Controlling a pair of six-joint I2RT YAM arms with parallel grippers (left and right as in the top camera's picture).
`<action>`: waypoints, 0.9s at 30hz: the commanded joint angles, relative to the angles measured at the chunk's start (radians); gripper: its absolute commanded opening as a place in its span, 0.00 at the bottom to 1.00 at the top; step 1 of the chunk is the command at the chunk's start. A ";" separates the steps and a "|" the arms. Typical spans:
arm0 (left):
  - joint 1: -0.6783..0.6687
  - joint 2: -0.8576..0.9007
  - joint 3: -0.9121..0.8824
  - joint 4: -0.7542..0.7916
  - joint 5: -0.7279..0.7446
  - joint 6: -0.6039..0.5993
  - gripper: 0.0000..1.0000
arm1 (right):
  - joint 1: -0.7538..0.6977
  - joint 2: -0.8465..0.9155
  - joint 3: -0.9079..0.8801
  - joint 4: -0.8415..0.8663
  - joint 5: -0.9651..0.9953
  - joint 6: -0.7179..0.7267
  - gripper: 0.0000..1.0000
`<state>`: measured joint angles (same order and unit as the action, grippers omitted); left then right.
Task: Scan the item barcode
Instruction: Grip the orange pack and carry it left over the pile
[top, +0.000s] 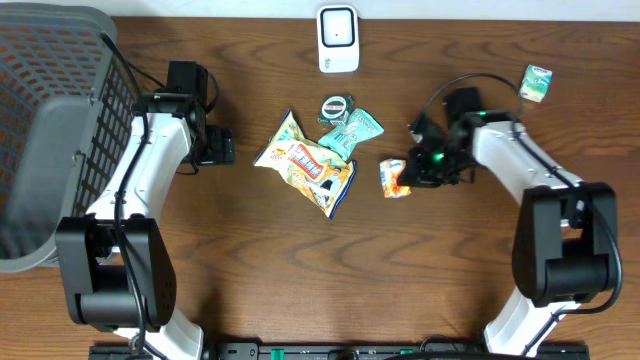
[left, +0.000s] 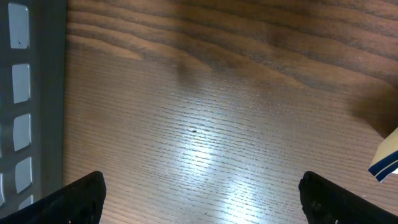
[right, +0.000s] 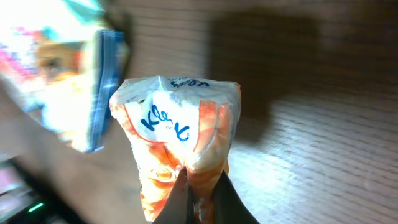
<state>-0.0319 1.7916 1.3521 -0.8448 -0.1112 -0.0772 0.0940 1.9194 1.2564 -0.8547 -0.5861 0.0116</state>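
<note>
One thin seam is all the right claw (right: 199, 193), fully closed, pinches on the orange-and-white packet (right: 177, 134) jutting ahead of its fingertips, so a fast swing toward the scanner (top: 338, 38) may twist or drop it.

Left wrist view: left gripper fingers (left: 81, 198) show only as tips at 7 and 5 o'clock, the rest cut off. The basket (left: 25, 93) is cropped at 9. A bag corner (left: 387, 158) is cropped at 3, can't tell which bag.
Right wrist view: the orange-white packet (right: 180, 137) is cut off at 6. The snack bag (right: 68, 74) at 10 is blurred and washed out.
Overhead: the basket (top: 40, 130) is cropped at 9. The right gripper (top: 407, 175) has its jaws hidden under its own body. Label print is too small to read.
</note>
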 joint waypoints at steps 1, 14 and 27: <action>0.001 0.001 -0.003 -0.003 -0.006 0.006 0.98 | -0.056 -0.004 0.008 -0.016 -0.302 -0.129 0.01; 0.001 0.001 -0.003 -0.003 -0.006 0.006 0.98 | -0.101 -0.004 0.008 -0.026 -0.799 -0.375 0.01; 0.001 0.001 -0.003 -0.003 -0.006 0.006 0.98 | -0.099 -0.004 0.008 0.055 -0.976 -0.388 0.01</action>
<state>-0.0319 1.7916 1.3521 -0.8448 -0.1112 -0.0772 0.0013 1.9194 1.2564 -0.8021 -1.5063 -0.3561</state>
